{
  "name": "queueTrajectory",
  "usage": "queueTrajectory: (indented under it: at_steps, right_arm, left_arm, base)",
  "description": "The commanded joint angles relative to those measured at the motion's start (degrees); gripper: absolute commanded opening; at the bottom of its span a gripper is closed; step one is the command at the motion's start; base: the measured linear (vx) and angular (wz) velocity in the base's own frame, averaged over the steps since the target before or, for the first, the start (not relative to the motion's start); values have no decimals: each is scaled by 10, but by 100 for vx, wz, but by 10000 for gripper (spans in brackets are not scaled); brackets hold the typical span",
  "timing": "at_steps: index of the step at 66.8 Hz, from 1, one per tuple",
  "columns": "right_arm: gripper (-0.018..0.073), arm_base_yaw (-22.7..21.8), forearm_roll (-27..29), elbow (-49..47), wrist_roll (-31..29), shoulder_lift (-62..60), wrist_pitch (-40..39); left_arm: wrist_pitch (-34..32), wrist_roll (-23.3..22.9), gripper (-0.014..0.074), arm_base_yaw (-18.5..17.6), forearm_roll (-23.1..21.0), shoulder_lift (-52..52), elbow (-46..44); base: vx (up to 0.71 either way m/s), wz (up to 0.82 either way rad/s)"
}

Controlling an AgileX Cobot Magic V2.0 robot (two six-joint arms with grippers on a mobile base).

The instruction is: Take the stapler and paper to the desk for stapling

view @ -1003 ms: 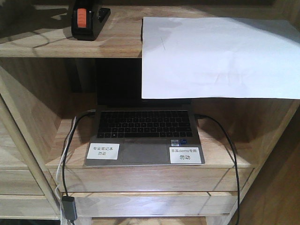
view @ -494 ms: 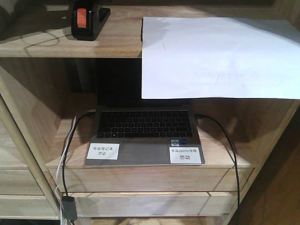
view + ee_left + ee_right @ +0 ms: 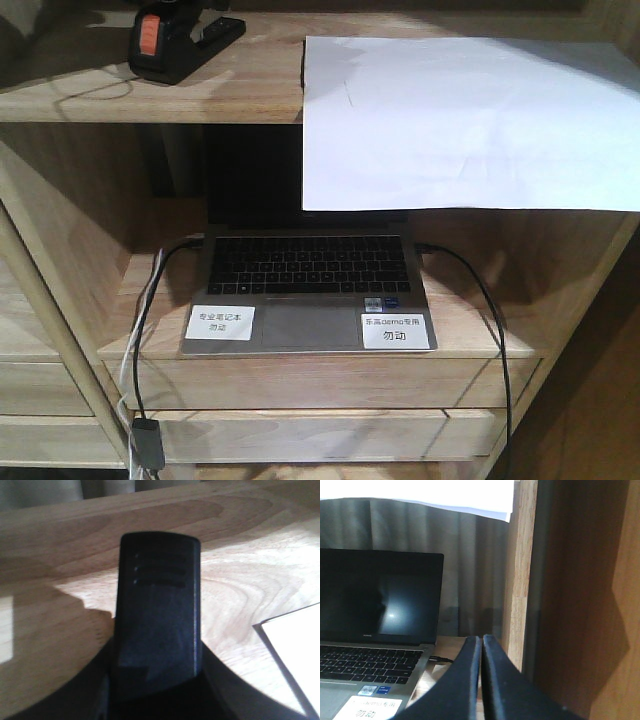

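Only the right wrist view shows the right tool pressed together (left tool: cannot tell).

The right hand is made of two black fingers of smooth, slightly glossy plastic. Each is broad at its base and curves inward along its outer edge to a narrow, rounded tip. Their inner faces are flat and straight, with only a thin seam between them. No screws, cables or markings show on them. Of the left hand only two black, curved fingers show, one at each side, too deep in shadow for surface detail.
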Motion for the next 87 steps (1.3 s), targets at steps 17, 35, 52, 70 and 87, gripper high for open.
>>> queueTrajectory:
  at_steps: [17,35,52,70,87]
  right_arm:
    - [-9,-3,-3,2,1,-9,-41]
    - [-9,-3,-3,2,1,-9,-40]
    - [-9,-3,-3,2,1,-9,-41]
    - [-9,-3,-3,2,1,-9,-41]
    - [-9,-3,-3,2,1,-9,-41]
  left_arm:
    - [-60,58,-7,-14,8,-110,-14]
    - [-23,84,-7,-46,43,-165,-14]
    - [9,125,-7,-69,42,-232,65]
    - [-107,122,-7,-69,16,-389,317]
    - [-209,119,-7,-69,7,-549,570]
  base:
    - [0,0]
    - [0,0]
    - [0,0]
    - [0,0]
    - [0,0]
